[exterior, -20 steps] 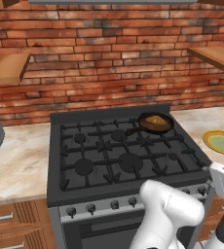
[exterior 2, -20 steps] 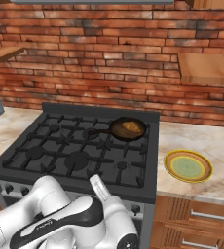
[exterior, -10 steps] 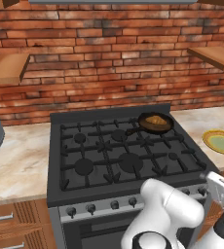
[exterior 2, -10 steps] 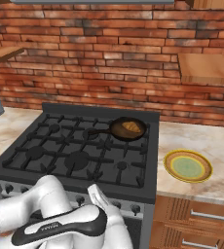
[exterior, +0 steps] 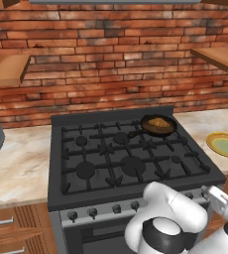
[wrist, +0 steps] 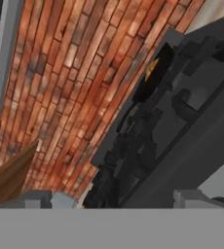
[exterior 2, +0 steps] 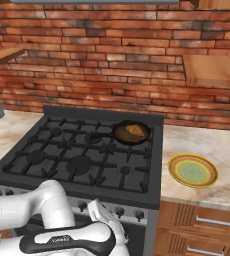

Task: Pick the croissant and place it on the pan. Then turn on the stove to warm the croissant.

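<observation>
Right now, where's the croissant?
The croissant lies inside the pan, on the stove's back right burner. In the right base view it is up and left of the yellow-green plate on the counter.

The croissant [exterior 2: 133, 130] is seen lying inside the pan [exterior 2: 130, 133], which is set on the rear right grate of the stove [exterior 2: 82, 155], its handle pointed left. A row of knobs [exterior 2: 118, 211] is shown along the silver front, partly covered by the white arm [exterior 2: 52, 222], which is folded low before the range. What may be the gripper's wrist is seen there; the jaws cannot be made out. A yellow-green plate [exterior 2: 192, 170] is placed on the counter [exterior 2: 214, 150], right of the stove.
</observation>
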You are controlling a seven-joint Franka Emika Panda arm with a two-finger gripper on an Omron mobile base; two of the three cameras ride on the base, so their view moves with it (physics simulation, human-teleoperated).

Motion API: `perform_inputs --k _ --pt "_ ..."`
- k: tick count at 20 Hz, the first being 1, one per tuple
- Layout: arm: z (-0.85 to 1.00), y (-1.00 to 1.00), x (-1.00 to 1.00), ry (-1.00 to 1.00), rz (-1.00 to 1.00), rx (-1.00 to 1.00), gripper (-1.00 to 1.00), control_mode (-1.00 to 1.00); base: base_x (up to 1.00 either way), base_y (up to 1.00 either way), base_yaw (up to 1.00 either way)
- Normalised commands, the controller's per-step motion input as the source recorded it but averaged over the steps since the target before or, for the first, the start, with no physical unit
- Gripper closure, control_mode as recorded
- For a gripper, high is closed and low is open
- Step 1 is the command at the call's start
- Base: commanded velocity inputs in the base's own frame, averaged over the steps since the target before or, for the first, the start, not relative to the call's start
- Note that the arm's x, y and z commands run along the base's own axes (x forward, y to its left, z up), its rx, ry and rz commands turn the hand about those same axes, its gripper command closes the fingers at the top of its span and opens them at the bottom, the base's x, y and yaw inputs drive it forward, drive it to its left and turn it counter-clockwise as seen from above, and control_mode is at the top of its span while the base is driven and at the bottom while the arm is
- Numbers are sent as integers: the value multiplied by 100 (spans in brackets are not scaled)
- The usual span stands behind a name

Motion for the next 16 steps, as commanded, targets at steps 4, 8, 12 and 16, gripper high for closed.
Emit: perform_inputs --k 4,8,12,16 --pt "-26 -1 -3 -13 2 0 -100 -100 0 0 0" --pt "-24 0 0 -14 1 0 -100 -100 0 0 0" --pt "-9 -1 0 -10 0 0 -100 -100 0 0 0" --pt "0 -20 0 -4 0 0 -100 -100 0 0 0"
